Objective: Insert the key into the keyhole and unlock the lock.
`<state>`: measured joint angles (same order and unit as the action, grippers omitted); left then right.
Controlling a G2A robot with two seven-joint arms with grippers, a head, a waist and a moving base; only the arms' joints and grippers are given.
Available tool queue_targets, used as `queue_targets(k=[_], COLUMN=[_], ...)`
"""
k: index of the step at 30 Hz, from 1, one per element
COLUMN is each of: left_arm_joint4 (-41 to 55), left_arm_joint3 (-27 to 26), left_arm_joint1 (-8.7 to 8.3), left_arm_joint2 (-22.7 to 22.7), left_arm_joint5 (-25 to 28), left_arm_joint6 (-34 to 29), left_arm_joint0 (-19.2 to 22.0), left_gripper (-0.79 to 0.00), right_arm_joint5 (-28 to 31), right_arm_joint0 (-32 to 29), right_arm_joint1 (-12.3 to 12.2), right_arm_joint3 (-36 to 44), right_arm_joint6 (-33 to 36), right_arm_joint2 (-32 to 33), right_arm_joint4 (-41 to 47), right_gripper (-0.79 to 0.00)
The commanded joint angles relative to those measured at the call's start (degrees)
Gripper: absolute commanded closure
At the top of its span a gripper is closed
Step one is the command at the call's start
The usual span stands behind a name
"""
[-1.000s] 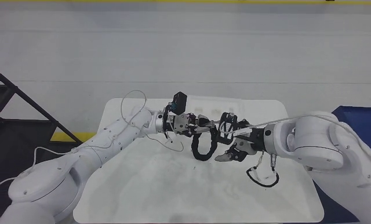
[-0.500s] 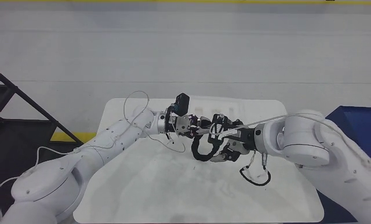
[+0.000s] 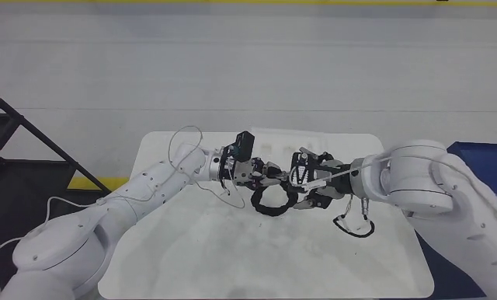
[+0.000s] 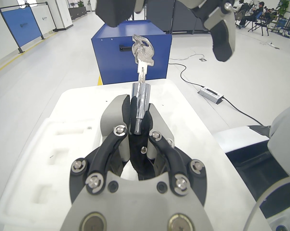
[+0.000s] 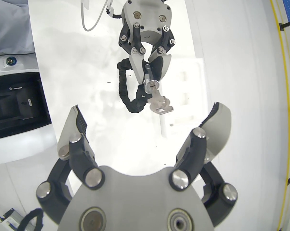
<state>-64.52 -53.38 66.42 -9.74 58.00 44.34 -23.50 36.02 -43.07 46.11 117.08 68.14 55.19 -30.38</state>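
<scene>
**Two grippers meeting above the middle of the table (image 3: 233, 261), somewhat nearer its far edge.** The left gripper (image 4: 137, 108) is clamped on the metal barrel of the lock (image 4: 140, 94). It holds the lock clear of the table, with the keyhole (image 5: 152, 86) turned toward the other arm. This grip probably steadies the barrel against twisting. The key (image 4: 145, 54) already sits in the keyhole, its blade partly in and its head and ring standing free. The lock's black cable (image 5: 122, 90) hangs in a loop below the barrel. The right gripper (image 5: 147, 117) points at the key slantwise from above with its fingers spread wide, near the key's head and touching nothing. This alignment suits a pinch on the head followed by a turn. Compared with one second earlier, the right gripper has only shifted and turned a little beside the left gripper. The left gripper and lock are almost unmoved.
</scene>
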Motion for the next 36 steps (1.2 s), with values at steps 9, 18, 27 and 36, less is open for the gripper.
queue_targets(k=[9,18,27,36], left_arm_joint4=[-1.3,-0.9,-0.2,0.4], left_arm_joint3=[-1.2,-1.6,-2.0,-2.2], left_arm_joint1=[-0.45,-0.75,-0.90,-1.00], left_arm_joint2=[0.0,0.0,0.0,0.0], left_arm_joint5=[0.0,0.0,0.0,0.0], left_arm_joint6=[0.1,-0.2,-0.9,-1.4], left_arm_joint0=[-0.5,-0.8,-0.9,-1.0], left_gripper=[0.000,0.000,0.000,0.000], right_arm_joint5=[2.4,0.3,-0.4,-0.4], right_arm_joint0=[-0.7,-0.9,-0.4,-0.8], right_arm_joint1=[-0.6,-0.7,-0.1,0.2], right_arm_joint3=[2.6,7.0,8.5,8.3], right_arm_joint6=[-2.3,-0.2,-0.7,-2.1], right_arm_joint2=[-1.5,-5.0,-7.2,-7.4], right_arm_joint4=[-9.0,-20.5,-25.1,-25.1], right_gripper=[-0.428,-0.332,-0.311,0.000])
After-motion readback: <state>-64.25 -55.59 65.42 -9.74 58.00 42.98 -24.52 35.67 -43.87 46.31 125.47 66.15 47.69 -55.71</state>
